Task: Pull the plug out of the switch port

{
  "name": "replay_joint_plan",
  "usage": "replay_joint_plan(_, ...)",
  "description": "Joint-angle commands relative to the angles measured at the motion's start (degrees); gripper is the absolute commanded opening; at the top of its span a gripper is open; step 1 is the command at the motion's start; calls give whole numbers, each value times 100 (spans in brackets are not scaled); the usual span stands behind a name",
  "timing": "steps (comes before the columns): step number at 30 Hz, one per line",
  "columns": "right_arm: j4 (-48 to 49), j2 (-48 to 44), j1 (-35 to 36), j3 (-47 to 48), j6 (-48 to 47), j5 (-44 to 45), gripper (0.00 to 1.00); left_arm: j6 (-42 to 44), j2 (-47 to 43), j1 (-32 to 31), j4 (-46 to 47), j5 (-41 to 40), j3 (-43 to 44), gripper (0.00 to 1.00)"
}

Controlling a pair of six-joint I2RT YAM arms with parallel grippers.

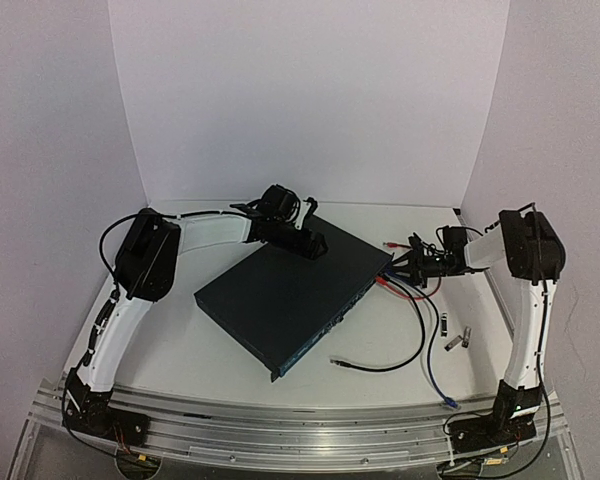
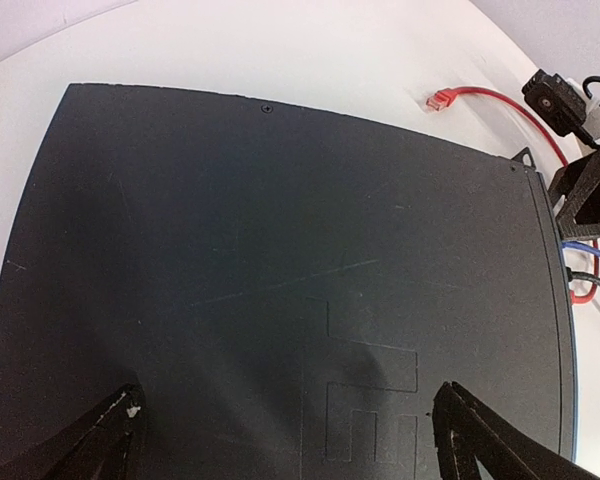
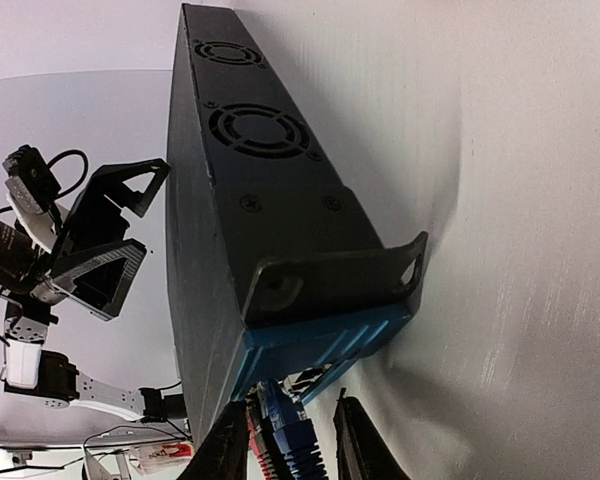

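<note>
White table (image 1: 230, 350) carries the switch (image 1: 290, 290) slantwise at its middle, left claw (image 2: 288, 400) spread wide above it, right claw (image 3: 290, 408) apart astride the blue plug (image 3: 298, 450) seated at one end of its front (likely stiff and latched: pinch the body squarely).

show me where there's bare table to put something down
Widest bare patch: near-left table, between the left arm and the switch. A narrow strip lies behind the switch by the back wall. Crowded on the right: cables, loose connectors, right gripper.
</note>
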Motion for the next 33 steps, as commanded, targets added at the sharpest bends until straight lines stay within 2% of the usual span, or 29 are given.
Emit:
replay_joint_plan(1, 18, 115, 9, 196, 4, -174, 27, -58, 517, 12, -875, -37, -58, 100)
replay_joint_plan(16, 20, 249, 148, 386, 107, -197, 24, -58, 588, 11, -906, -43, 39, 100)
replay_joint_plan(33, 29, 146, 201, 86, -112, -250, 24, -74, 672, 18, -957, 43, 126, 100)
